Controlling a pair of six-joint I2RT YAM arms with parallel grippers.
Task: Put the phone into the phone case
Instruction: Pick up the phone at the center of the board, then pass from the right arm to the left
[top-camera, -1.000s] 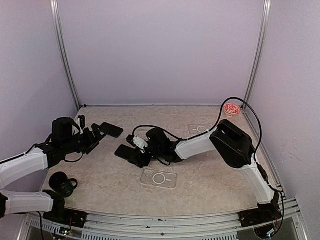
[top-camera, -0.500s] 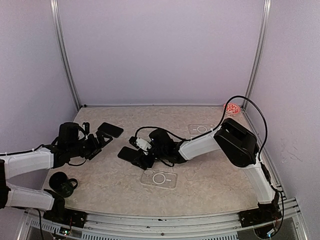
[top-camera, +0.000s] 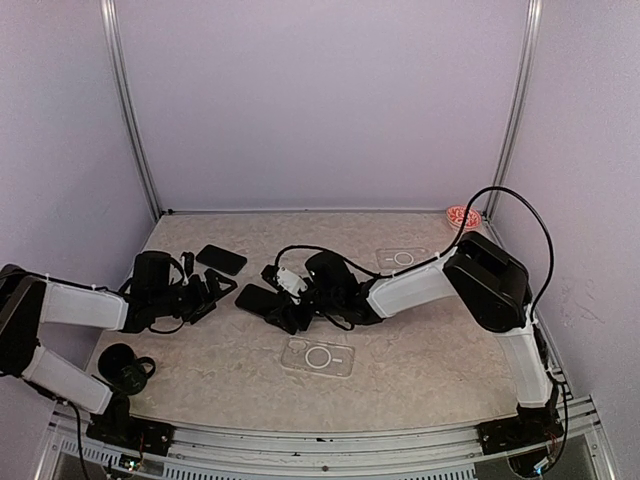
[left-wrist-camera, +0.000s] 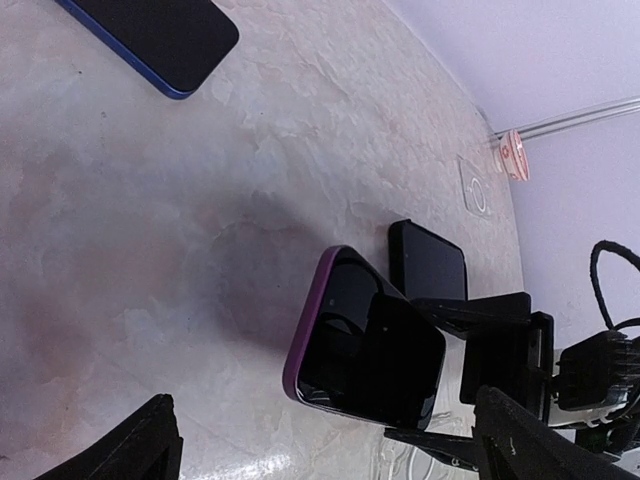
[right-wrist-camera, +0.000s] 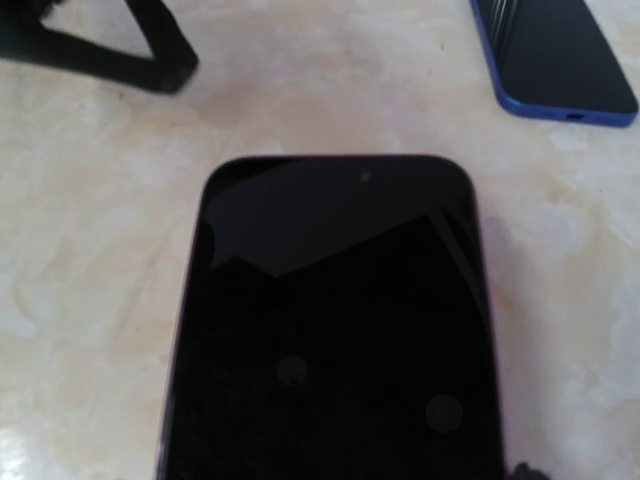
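A dark phone with a purple edge (top-camera: 256, 297) (left-wrist-camera: 365, 345) (right-wrist-camera: 335, 330) is tilted up off the table, and my right gripper (top-camera: 277, 301) (right-wrist-camera: 330, 472) is shut across its near end. My left gripper (top-camera: 212, 290) (left-wrist-camera: 335, 445) stands open just left of the phone's free end, not touching it. One of its fingers (right-wrist-camera: 110, 45) shows in the right wrist view. A clear phone case (top-camera: 318, 357) lies flat in front of the right gripper. A second clear case (top-camera: 403, 259) (left-wrist-camera: 476, 186) lies further back on the right.
A blue-edged phone (top-camera: 221, 260) (left-wrist-camera: 160, 35) (right-wrist-camera: 555, 60) lies face up behind the left gripper. The right gripper's wrist camera sits just beyond the held phone. A black mug (top-camera: 125, 367) rests at the front left. A red-and-white dish (top-camera: 463, 217) sits in the back right corner.
My left arm has dropped lower and reached right, bringing its open gripper close to the phone. The right gripper has lifted the phone slightly.
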